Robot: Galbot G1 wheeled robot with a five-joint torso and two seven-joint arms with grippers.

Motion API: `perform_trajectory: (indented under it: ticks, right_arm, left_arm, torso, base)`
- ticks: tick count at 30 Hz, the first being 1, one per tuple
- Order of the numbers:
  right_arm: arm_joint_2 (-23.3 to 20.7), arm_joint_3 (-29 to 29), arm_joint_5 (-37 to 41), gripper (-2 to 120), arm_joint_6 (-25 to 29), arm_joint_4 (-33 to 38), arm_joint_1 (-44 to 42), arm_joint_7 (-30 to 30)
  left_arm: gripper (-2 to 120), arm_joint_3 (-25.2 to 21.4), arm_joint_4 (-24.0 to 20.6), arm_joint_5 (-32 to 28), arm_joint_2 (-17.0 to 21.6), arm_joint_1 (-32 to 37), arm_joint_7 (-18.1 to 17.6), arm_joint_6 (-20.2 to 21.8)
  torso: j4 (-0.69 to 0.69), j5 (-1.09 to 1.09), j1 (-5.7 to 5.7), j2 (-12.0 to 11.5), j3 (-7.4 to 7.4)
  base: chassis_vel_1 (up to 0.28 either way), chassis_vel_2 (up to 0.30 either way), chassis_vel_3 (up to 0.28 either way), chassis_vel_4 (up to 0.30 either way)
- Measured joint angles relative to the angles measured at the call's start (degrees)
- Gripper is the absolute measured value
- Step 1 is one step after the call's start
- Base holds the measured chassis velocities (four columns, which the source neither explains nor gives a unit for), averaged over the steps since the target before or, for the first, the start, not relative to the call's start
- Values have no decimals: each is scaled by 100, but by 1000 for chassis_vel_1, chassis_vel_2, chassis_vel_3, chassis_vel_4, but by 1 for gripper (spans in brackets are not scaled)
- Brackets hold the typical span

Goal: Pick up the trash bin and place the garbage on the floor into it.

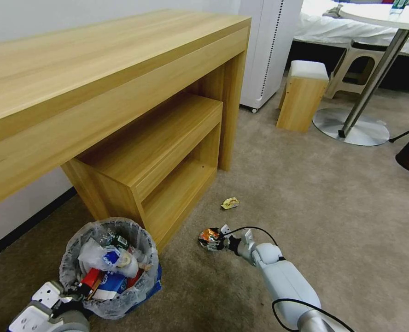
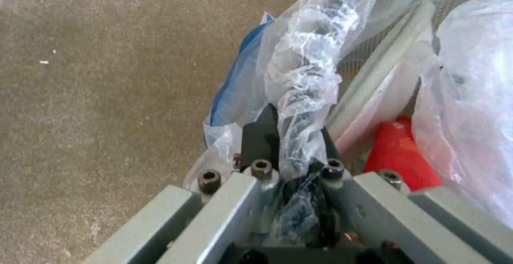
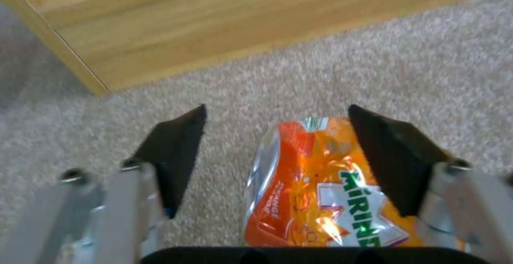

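The blue trash bin (image 1: 151, 288), lined with a crinkly clear bag, stands on the beige floor (image 1: 306, 198) at the lower left and holds mixed litter. My left gripper (image 1: 73, 293) is shut on its near rim; in the left wrist view the black fingers (image 2: 259, 136) pinch the bag-wrapped rim (image 2: 304, 95). A crushed orange can (image 1: 209, 238) lies on the carpet, and my right gripper (image 1: 224, 240) is low around it. It stands open, with the can (image 3: 315, 188) between its fingers (image 3: 176, 152). A yellow wrapper (image 1: 230, 203) lies just beyond.
A wooden desk (image 1: 98, 78) with a lower shelf unit (image 1: 167, 157) stands close behind the bin and can. Farther off are a white appliance (image 1: 266, 46), a small wooden stool (image 1: 303, 94) and a round table's metal base (image 1: 352, 127). Open carpet lies to the right.
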Motion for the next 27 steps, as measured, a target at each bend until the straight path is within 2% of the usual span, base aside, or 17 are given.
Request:
perform_trajectory:
  ticks: [2, 5, 6, 9, 15, 19, 24, 27]
  right_arm:
    - [25, 3, -126, 60, -2, -58, 15, 55]
    - [41, 5, -304, 46, -20, -154, 31, 99]
    - [41, 5, -304, 46, -20, -154, 31, 99]
    - [8, 27, -428, 33, -79, -163, 26, 110]
    - [-77, 50, -432, 25, -86, -153, -22, 166]
    - [-131, 49, -353, 10, -56, -51, -168, 236]
    - [-217, -58, -121, 7, -60, 212, -335, 243]
    - [-405, -295, 181, 7, -72, 753, -603, 215]
  left_arm:
    - [1, -19, 0, -14, 3, 10, 0, -2]
    - [1, -68, -5, -58, 14, 30, 0, -8]
    - [1, -68, -5, -58, 14, 30, 0, -8]
    - [1, -71, -6, -66, 18, 25, 0, -10]
    - [1, -2, -7, -41, 19, 4, 1, -9]
    - [1, 80, -4, 37, 16, -11, -1, -9]
    - [1, 124, 9, 102, 13, -12, -9, -9]
    - [1, 153, 31, 136, 8, -13, -15, -9]
  torso:
    - [0, 0, 0, 0, 0]
    - [0, 0, 0, 0, 0]
    - [0, 0, 0, 0, 0]
    - [0, 0, 0, 0, 0]
    - [-1, 1, 0, 0, 0]
    - [-1, 1, 0, 0, 0]
    - [-1, 1, 0, 0, 0]
    - [0, 2, 0, 0, 0]
  base:
    - [0, 0, 0, 0]
    - [0, 0, 0, 0]
    - [0, 0, 0, 0]
    - [0, 0, 0, 0]
    - [0, 0, 0, 0]
    - [0, 0, 0, 0]
    - [0, 0, 0, 0]
    - [0, 0, 0, 0]
